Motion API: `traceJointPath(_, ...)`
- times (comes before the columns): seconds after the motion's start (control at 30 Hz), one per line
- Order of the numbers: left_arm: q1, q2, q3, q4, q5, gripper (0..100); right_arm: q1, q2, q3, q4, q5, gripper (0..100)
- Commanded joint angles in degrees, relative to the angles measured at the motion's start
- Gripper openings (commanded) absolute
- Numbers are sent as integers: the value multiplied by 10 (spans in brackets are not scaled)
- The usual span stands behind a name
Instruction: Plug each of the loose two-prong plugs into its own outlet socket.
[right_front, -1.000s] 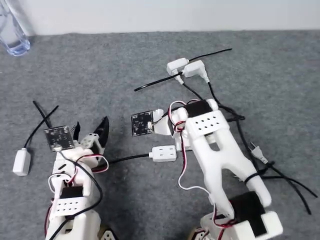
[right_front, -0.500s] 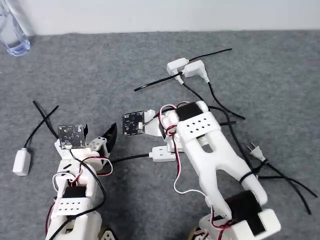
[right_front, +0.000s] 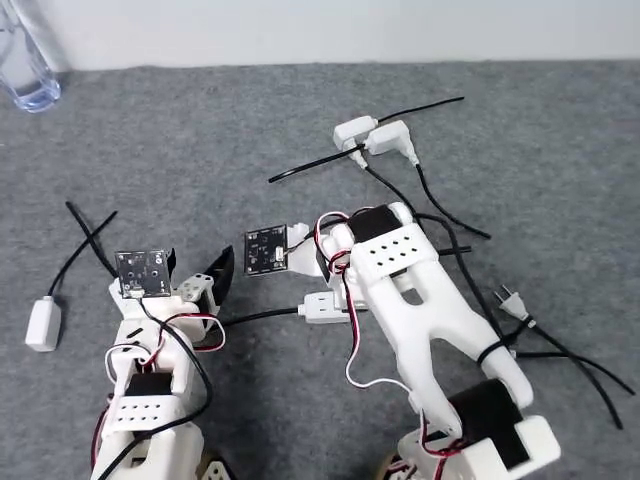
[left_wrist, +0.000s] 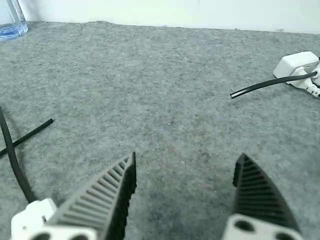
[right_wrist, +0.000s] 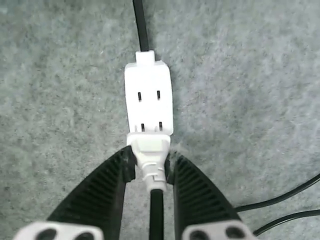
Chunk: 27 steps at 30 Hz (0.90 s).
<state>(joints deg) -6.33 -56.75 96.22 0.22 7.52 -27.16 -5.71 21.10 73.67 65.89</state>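
Note:
My right gripper (right_wrist: 150, 160) is shut on a white two-prong plug (right_wrist: 149, 149) with a black cord. The plug's front butts against one end of a white outlet block (right_wrist: 149, 102); its prongs are hidden. In the high view that outlet block (right_front: 318, 308) lies mid-table, partly under the right arm (right_front: 410, 270). My left gripper (left_wrist: 187, 162) stands open over bare carpet, holding nothing, and sits at the lower left in the high view (right_front: 190, 268). A loose white plug (right_front: 510, 300) lies to the right. At the back, a white plug (right_front: 392, 140) sits against another white outlet (right_front: 352, 130).
A white cable end piece (right_front: 42, 323) with a black cord lies at the far left. Black cords (right_front: 560, 350) loop across the right side of the grey carpet. A clear glass (right_front: 22, 60) stands at the back left corner.
The right arm has moved slightly left, keeping its gripper at the middle outlet block. The left arm shifted slightly right early on, then held still.

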Motion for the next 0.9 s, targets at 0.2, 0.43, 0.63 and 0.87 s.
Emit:
traceJointPath(0.2, 4, 0, -4, 2, -5, 299, 10, 32, -12, -35, 13, 8)
traceJointPath(0.43, 5, 0, -4, 1, -5, 299, 13, 80, -15, -50, 12, 8)
traceJointPath(0.63, 5, 0, -4, 1, -5, 299, 15, 80, -20, -31, 15, 8)
traceJointPath(0.87, 5, 0, -4, 1, -5, 299, 15, 80, -29, -26, 15, 8)
